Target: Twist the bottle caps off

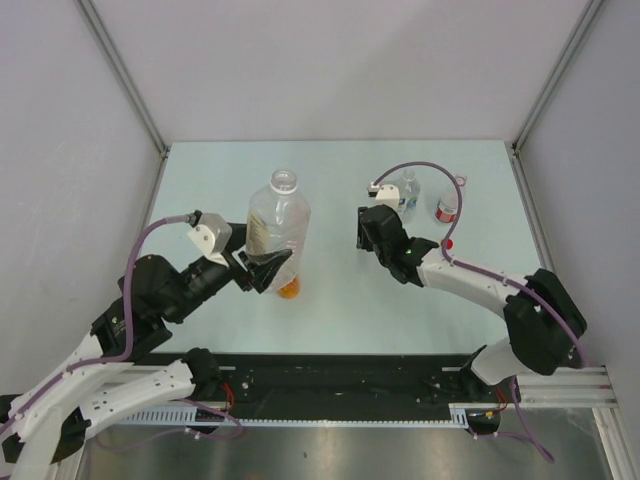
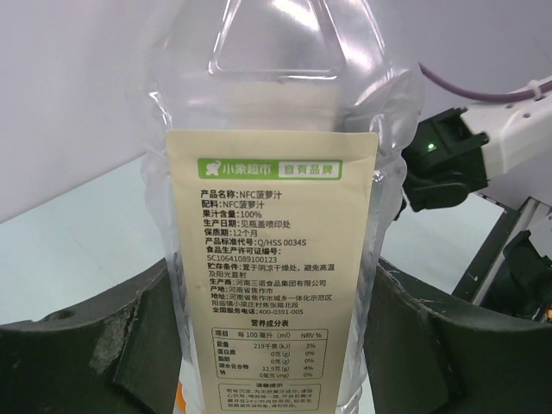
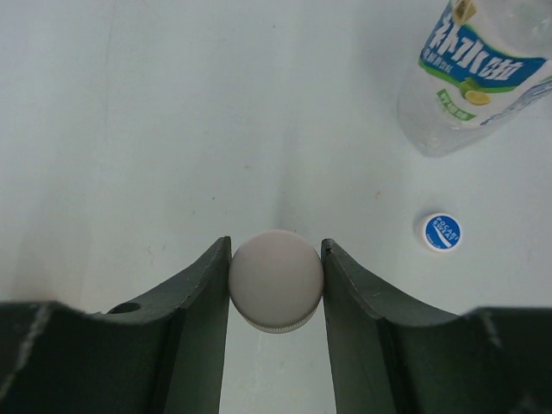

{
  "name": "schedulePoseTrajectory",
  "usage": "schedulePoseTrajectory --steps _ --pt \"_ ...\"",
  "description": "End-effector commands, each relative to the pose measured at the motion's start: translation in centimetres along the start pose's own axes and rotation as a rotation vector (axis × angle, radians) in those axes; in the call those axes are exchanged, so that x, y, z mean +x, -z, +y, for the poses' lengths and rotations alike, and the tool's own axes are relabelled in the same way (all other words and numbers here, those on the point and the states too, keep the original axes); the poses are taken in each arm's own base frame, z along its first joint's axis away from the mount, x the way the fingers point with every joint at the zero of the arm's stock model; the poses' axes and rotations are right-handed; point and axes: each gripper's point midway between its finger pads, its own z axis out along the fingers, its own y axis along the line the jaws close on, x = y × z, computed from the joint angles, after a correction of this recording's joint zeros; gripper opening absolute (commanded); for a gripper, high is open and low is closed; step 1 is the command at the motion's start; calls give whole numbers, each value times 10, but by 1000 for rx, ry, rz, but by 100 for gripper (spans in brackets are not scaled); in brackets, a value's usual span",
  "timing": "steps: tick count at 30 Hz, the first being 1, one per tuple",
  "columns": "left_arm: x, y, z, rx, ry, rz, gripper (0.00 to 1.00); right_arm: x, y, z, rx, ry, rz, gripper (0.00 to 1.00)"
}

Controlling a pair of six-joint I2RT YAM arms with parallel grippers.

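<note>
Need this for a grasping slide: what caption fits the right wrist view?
Right gripper shut on a white cap; a blue cap and a blue-labelled bottle are beyond.

A pale mint-green surface (image 1: 330, 320) lies under soft, even light that casts only faint shadows. Behind the surface rises a plain grey-white back wall (image 1: 340, 60), and a left wall panel (image 1: 60, 150) and a right wall panel (image 1: 600, 170) close its sides, joined at the surface's far corners by aluminium posts (image 1: 122, 75). Along the surface's near edge runs a black rail (image 1: 350, 378), with a brushed metal sheet (image 1: 350, 452) just beyond that.
</note>
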Motion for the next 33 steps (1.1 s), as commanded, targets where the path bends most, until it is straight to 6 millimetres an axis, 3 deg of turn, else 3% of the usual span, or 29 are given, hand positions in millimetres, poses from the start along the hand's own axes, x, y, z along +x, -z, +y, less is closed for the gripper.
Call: schedulePoseTrajectory --steps 1,15,30,32,33 --pt "-7 2 9 -39 -23 -27 0 -3 -22 7 -4 -61 -44 0" --pt "3 4 10 -46 -28 -7 1 80 -72 19 -16 -18 169 0" --pt "9 5 11 -48 -31 3 1 106 -93 7 10 -32 281 0" --pt "11 4 11 -50 -31 6 1 109 -93 7 5 -25 297 6" --pt "11 3 12 -51 -32 8 2 111 -92 6 5 -21 304 17"
